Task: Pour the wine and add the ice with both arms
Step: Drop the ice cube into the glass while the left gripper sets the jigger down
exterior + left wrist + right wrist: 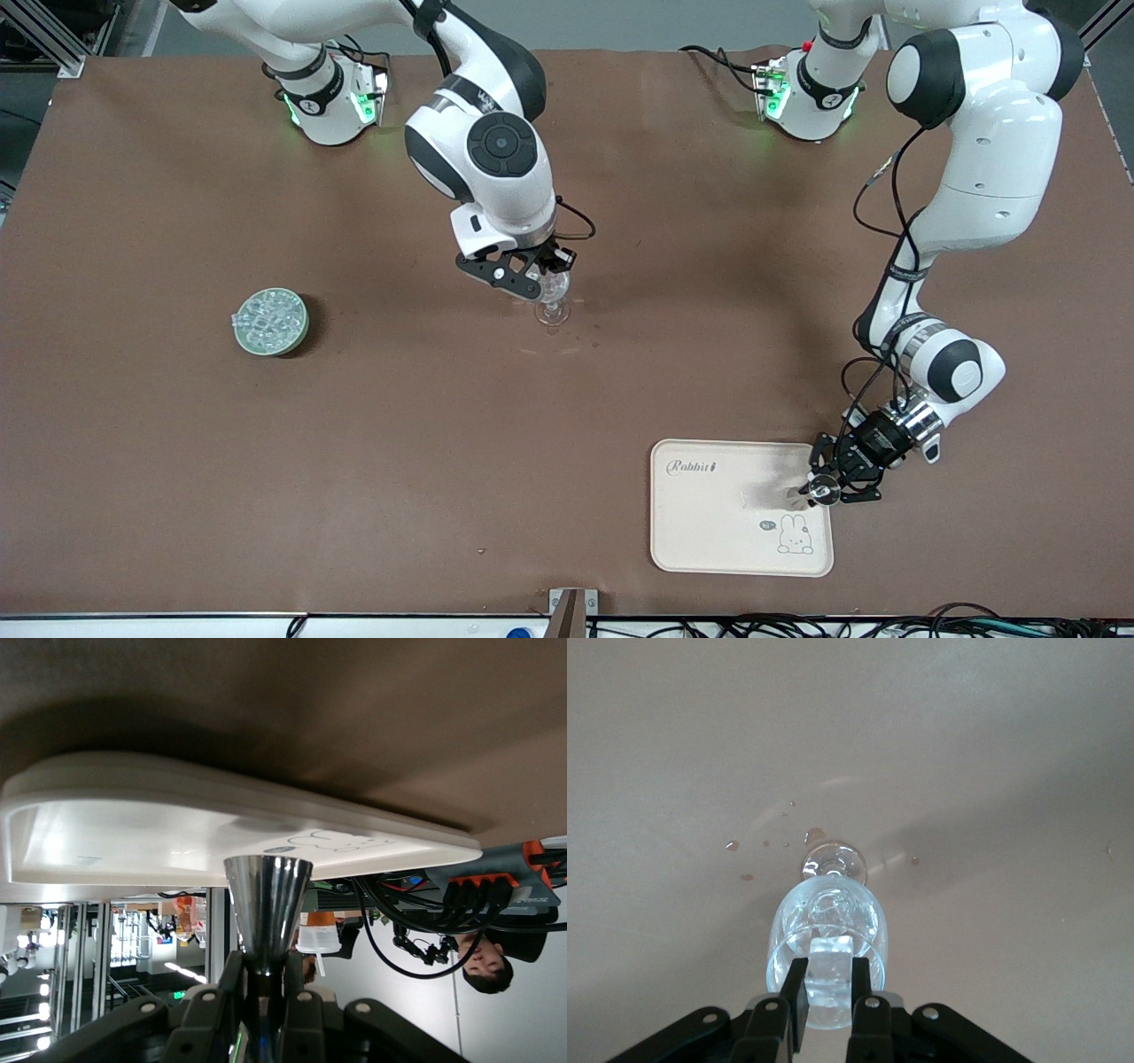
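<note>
The right gripper (828, 992), fingers slightly parted around an ice cube (831, 957), hangs over the glass (828, 939). The left gripper (828, 483) clamps a metal cup (267, 904) over the tray (709, 523).

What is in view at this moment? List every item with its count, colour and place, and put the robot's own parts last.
stemmed glass: one, clear, mid-table, standing.
ice cube: one, clear, between the right gripper's fingertips over the glass's mouth.
bowl: one, pale green, toward the right arm's end of the table.
ice: many clear cubes, in the bowl.
tray: one, cream with a rabbit drawing, nearer the front camera, toward the left arm's end.
metal cup: one, silver, in the left gripper over the tray's edge.
droplets: several, on the table by the glass's foot.
right gripper: black, over the glass.
left gripper: black, at the tray's edge.
</note>
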Available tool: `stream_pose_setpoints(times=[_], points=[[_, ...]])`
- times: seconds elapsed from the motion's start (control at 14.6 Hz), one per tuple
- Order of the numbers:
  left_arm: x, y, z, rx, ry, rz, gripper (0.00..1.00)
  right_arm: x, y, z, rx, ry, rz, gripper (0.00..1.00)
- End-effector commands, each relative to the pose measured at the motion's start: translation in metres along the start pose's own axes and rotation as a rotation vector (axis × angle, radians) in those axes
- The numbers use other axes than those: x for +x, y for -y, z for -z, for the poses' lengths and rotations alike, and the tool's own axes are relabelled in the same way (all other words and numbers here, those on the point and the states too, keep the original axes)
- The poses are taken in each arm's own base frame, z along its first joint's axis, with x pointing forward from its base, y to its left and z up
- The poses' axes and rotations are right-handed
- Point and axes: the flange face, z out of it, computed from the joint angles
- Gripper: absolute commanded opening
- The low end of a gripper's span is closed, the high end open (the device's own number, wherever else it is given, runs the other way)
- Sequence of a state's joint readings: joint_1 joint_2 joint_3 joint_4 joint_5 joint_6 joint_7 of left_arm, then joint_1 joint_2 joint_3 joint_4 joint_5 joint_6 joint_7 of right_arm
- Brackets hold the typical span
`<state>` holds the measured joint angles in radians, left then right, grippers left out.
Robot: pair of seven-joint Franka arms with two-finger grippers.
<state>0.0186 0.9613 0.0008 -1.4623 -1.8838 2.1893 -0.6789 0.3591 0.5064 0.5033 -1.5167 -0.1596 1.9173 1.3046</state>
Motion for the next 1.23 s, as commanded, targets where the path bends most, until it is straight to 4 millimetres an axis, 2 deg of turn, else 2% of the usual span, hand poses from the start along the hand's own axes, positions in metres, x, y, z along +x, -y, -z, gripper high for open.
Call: stream_pose_setpoints(times=[0.0, 0.34, 0.41, 0.48, 0.55, 0.62, 0.75, 0.82, 0.89, 1.1, 1.16], points=[[-0.004, -0.001, -0.009, -0.025, 0.048, 0.004, 0.03, -0.009, 0.003, -0.002, -0.001, -0.019, -0.005, 0.02], [0.002, 0.007, -0.012, -0.012, 0.039, -0.018, 0.07, -0.013, 0.007, -0.01, -0.001, -0.013, 0.001, 0.04], [0.002, 0.007, -0.012, -0.008, 0.038, -0.019, 0.24, -0.014, 0.007, -0.011, -0.004, -0.012, 0.002, 0.04], [0.001, 0.008, -0.012, -0.007, 0.039, -0.017, 0.3, -0.013, 0.007, -0.011, -0.004, -0.012, 0.001, 0.04], [0.002, 0.007, -0.011, -0.008, 0.038, -0.017, 0.46, -0.014, 0.007, -0.013, -0.005, -0.01, 0.002, 0.06], [0.002, 0.007, -0.011, -0.005, 0.037, -0.023, 0.99, -0.014, 0.007, -0.013, -0.006, -0.01, 0.002, 0.08], [-0.003, 0.009, -0.012, 0.02, 0.046, -0.059, 1.0, -0.013, 0.006, -0.013, -0.009, -0.009, 0.002, 0.1], [0.004, 0.013, -0.006, 0.044, 0.041, -0.052, 1.0, -0.013, 0.007, -0.013, -0.007, -0.009, 0.002, 0.1], [0.002, 0.016, 0.0, 0.096, 0.052, -0.071, 1.0, -0.013, 0.007, -0.014, -0.009, -0.01, 0.002, 0.16], [0.006, 0.002, 0.038, 0.279, 0.082, -0.157, 1.0, -0.012, 0.007, -0.013, -0.007, -0.01, 0.002, 0.52], [0.007, -0.006, 0.054, 0.311, 0.082, -0.176, 1.0, -0.012, 0.007, -0.013, -0.007, -0.01, 0.002, 0.56]])
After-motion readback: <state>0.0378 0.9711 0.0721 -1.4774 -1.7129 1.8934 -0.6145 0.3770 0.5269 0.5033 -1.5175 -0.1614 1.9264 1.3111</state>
